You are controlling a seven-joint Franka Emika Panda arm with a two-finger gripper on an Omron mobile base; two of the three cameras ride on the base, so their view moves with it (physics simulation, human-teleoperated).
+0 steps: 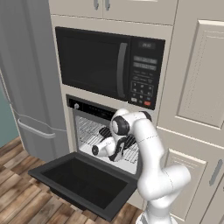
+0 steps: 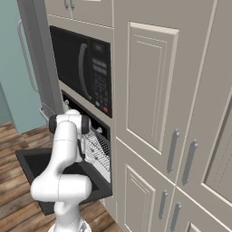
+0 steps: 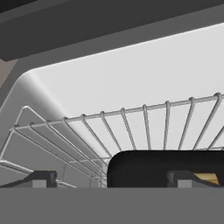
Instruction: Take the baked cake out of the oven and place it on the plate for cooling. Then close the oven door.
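- One oven [image 1: 94, 131], built into the cabinet wall, directly under one black microwave [image 1: 109, 65] with a keypad on its right.
- One oven door [image 1: 83, 181], dropped flat toward the floor, its dark inner panel facing up.
- One white arm, rising from the base and bent forward, with its wrist reaching over the open door toward the oven mouth.
- One hand [image 1: 105, 131] just outside the oven cavity, in front of the wire racks [image 1: 89, 129]; two rack levels can be made out in the hand view, an upper one [image 3: 144, 118] ahead and a lower one to the left.
- The hand's two fingertips [image 3: 41, 178] stand wide apart at the bottom of the hand view, with nothing gripped between them.
- One dark rounded pan [image 3: 144, 168] sits on the rack just ahead of the fingertips, between them and slightly toward the right one; a sliver of golden-brown shows at its lower right edge, likely the cake [image 3: 205, 177].
- One tall grey fridge [image 1: 28, 87] stands left of the oven column, with a curved bar handle.
- Pale panelled cabinet doors [image 2: 149, 90] fill the wall to the right of the oven.
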